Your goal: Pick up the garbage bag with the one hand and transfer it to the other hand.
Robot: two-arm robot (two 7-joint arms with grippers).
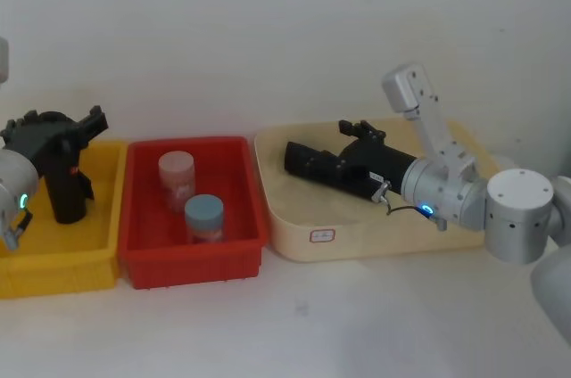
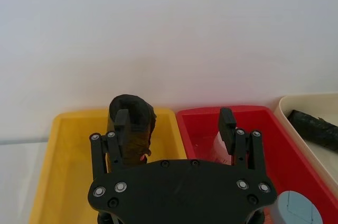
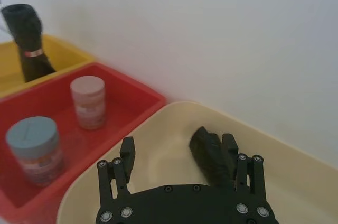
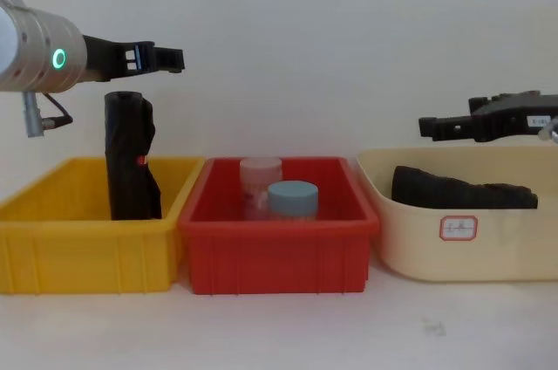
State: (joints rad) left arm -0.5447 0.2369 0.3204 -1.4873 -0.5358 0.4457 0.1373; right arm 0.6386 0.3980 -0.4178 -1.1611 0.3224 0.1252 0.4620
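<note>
Beneath the right gripper (image 3: 178,146), spread and empty, the garbage bag (image 4: 462,188) lies partly hidden; left gripper (image 2: 174,116) likewise spread.

Three bins: yellow bin (image 1: 62,282), red bin (image 1: 196,264), cream bin (image 1: 384,240). Two black rolls: garbage bag (image 1: 312,164), red-marked roll (image 4: 131,161). Two jars: pink jar (image 1: 176,177), blue-lidded jar (image 1: 204,219).

No writing is legible anywhere. The cream bin (image 4: 403,252) has a small white sticker (image 4: 458,228) with a red border on its front wall, but its print is too small to read.
</note>
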